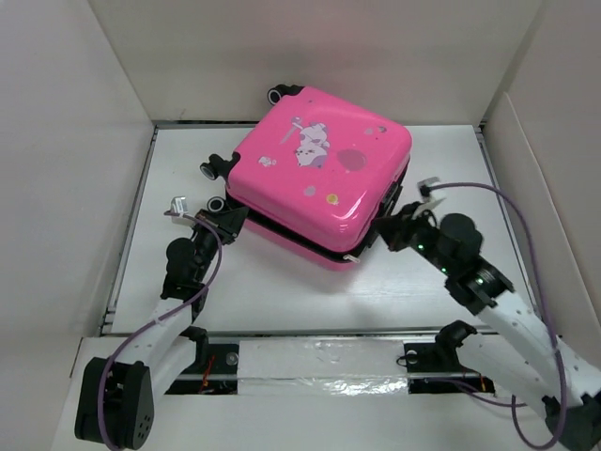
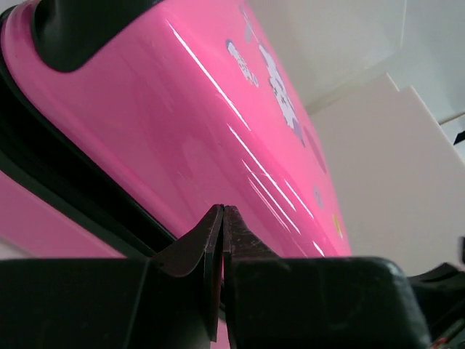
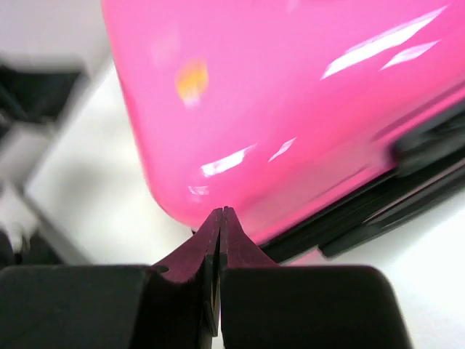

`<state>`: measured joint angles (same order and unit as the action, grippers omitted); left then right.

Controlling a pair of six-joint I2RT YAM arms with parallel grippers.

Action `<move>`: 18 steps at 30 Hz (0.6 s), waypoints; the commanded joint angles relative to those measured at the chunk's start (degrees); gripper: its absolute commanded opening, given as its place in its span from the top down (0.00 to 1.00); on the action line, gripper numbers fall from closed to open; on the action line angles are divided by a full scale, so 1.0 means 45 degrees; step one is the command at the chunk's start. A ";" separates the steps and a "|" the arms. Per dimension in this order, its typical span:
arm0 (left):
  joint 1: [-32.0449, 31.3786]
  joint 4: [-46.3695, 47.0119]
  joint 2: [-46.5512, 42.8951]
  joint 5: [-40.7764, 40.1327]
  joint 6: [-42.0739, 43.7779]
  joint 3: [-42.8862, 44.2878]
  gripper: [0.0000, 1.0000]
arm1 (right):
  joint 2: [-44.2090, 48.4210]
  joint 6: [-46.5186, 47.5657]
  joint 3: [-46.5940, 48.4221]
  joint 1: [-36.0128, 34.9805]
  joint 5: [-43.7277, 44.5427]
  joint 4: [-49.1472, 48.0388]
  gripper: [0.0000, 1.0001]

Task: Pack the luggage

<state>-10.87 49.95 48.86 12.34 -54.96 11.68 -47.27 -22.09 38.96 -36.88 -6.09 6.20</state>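
Note:
The luggage is a small bright pink hard-shell suitcase with a cartoon print, lying flat on the white table with its lid down; a dark seam runs between the two shells. My left gripper is shut, its tips right at the pink shell near the left corner by a caster. On the other side my right gripper is shut too, its tips against the rounded lower edge of the lid at the suitcase's right front corner. Neither holds anything.
Black-and-white caster wheels stick out at the suitcase's left and back. White walls box in the table on the left, back and right. A taped strip runs along the near edge between the arm bases.

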 commanded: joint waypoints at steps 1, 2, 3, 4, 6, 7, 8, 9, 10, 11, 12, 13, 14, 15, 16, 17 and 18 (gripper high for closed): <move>-0.0025 0.0462 -0.0117 0.0830 0.0241 0.0372 1.00 | 0.2003 0.0689 -0.0043 0.1375 -0.0287 0.0704 1.00; -0.0025 0.0481 0.0000 0.0968 0.0202 0.0489 1.00 | 0.2723 0.0689 -0.0257 0.1593 -0.0539 0.1061 1.00; -0.0025 0.0539 0.0137 0.1201 0.0143 0.0722 1.00 | 0.3039 0.0709 -0.0762 0.1769 -0.0696 0.1296 1.00; -0.0025 0.0366 0.0428 0.1261 0.0162 0.0879 1.00 | 0.3294 0.0612 -0.1057 0.1906 -0.0969 0.1531 1.00; -0.0025 -0.0529 0.0431 0.0585 0.0531 0.1482 0.78 | 0.3550 0.0592 -0.1527 0.2024 -0.2236 0.1688 1.00; -0.0025 -0.1791 0.0006 0.0018 0.0824 0.1641 0.68 | 0.3473 0.0553 -0.1896 0.2024 -0.2628 0.1709 1.00; -0.0141 -0.2229 -0.0289 -0.0510 0.0884 0.1739 0.55 | 0.3434 0.0533 -0.2113 0.1560 -0.3096 0.1535 1.00; -0.0142 -0.2640 -0.0601 -0.1095 0.0943 0.1933 0.33 | 0.3375 0.0514 -0.2289 0.1285 -0.3100 0.1378 1.00; -0.0142 -0.3514 -0.0971 -0.2087 0.0982 0.2090 0.27 | 0.3355 0.0514 -0.2426 0.1031 -0.2984 0.1145 1.00; 0.0012 -0.3909 -0.1014 -0.2387 0.0944 0.2304 0.23 | 0.3278 0.0494 -0.2389 0.0758 -0.2713 0.1046 0.95; 0.0478 -0.4203 -0.0995 -0.2526 0.0924 0.2712 0.20 | 0.3200 0.0591 -0.2272 0.0330 -0.2574 0.1064 0.90; 0.0715 -0.4496 -0.0705 -0.2450 0.0866 0.2890 0.18 | 0.2889 0.0824 -0.2097 0.0171 -0.2399 0.1122 0.85; 0.0930 -0.4635 -0.0431 -0.2410 0.0788 0.3086 0.17 | 0.2712 0.0923 -0.1863 0.0053 -0.2127 0.1104 0.71; 0.1145 -0.4713 -0.0138 -0.2294 0.0633 0.3455 0.17 | 0.2517 0.1020 -0.1745 0.0052 -0.2085 0.1084 0.64; 0.1476 -0.4637 0.0522 -0.1964 0.0631 0.3633 0.17 | 0.2187 0.1273 -0.1608 -0.0122 -0.2065 0.1123 0.59; 0.1595 -0.4655 0.0838 -0.1922 0.0650 0.3808 0.17 | 0.2009 0.1314 -0.1491 -0.0124 -0.2065 0.1142 0.51; 0.1712 -0.4636 0.1189 -0.1883 0.0631 0.3965 0.17 | 0.1833 0.1314 -0.1412 -0.0124 -0.2065 0.1085 0.48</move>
<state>-4.71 31.38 50.59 4.36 -52.38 26.59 -37.63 -18.28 28.84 -36.88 -15.42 13.26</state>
